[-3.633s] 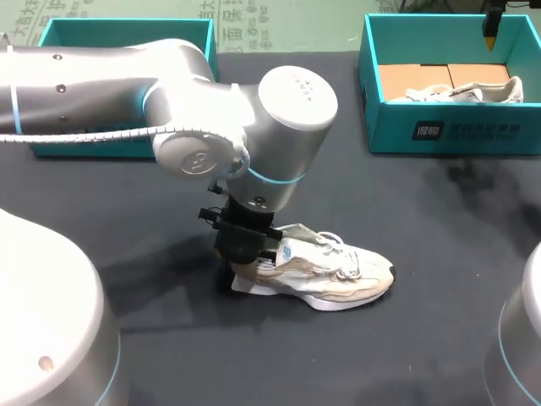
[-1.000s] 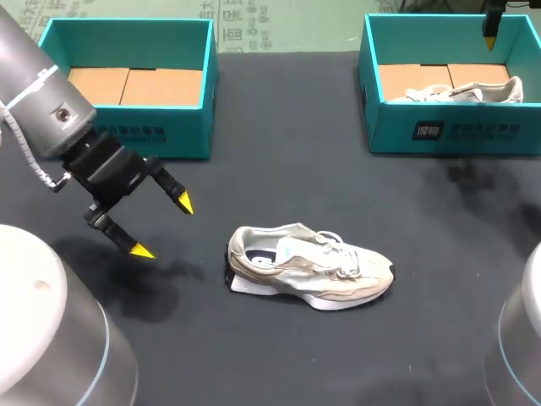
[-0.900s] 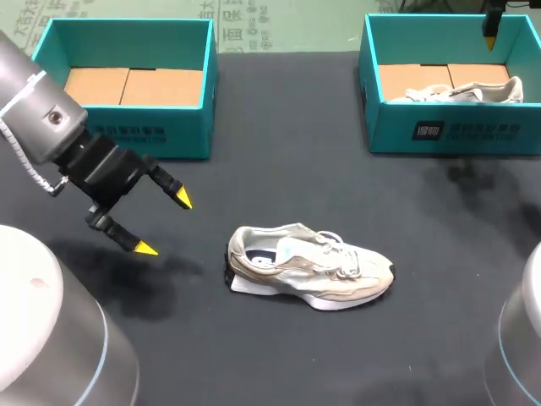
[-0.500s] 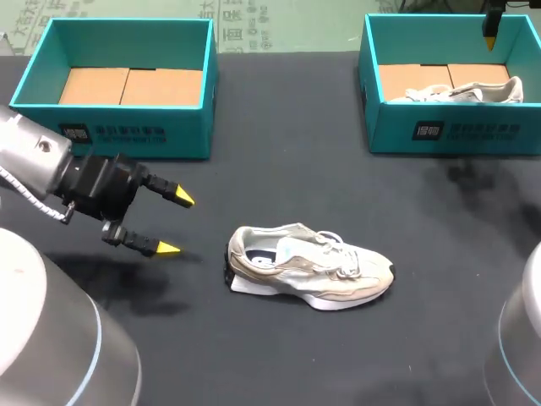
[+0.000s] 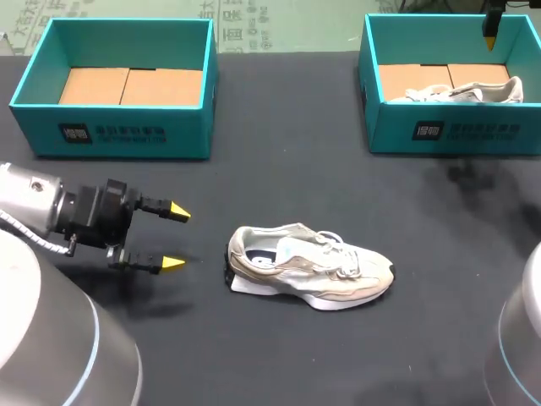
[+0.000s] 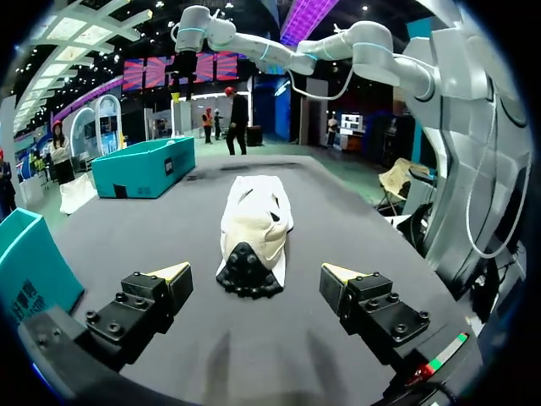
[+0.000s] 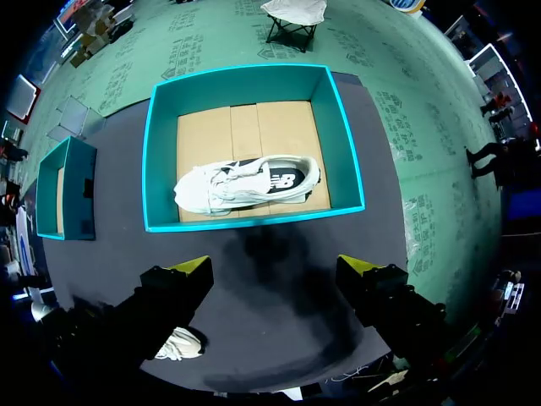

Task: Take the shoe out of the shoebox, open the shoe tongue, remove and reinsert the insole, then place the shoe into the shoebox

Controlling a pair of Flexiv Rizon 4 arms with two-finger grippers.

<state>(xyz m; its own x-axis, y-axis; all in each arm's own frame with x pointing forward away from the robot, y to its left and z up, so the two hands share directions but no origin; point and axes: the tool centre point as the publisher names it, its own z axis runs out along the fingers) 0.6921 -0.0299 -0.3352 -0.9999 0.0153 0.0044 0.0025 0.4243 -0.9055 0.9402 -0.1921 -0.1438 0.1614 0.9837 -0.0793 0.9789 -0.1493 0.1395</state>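
**Status: both end effectors open, shoe on the tabletop**

The dark tabletop carries two teal shoeboxes. The left shoebox stands at the far left corner, with its brown cardboard floor showing. The right shoebox stands at the far right corner and holds a second shoe, which rests upright on the cardboard floor.

The shoe, white and cream, rests upright on its sole near the middle of the tabletop, toward the near edge. Its toe points to the right edge and its heel to the left edge. It is well apart from both shoeboxes.

The left end effector is low over the tabletop near the left edge. Its fingers lie level and point at the heel of the shoe. The fingers are spread wide, hold nothing and touch nothing; a gap separates their yellow tips from the heel.

The right end effector hangs high above the right shoebox, pointing down. Its fingers are spread wide and hold nothing.
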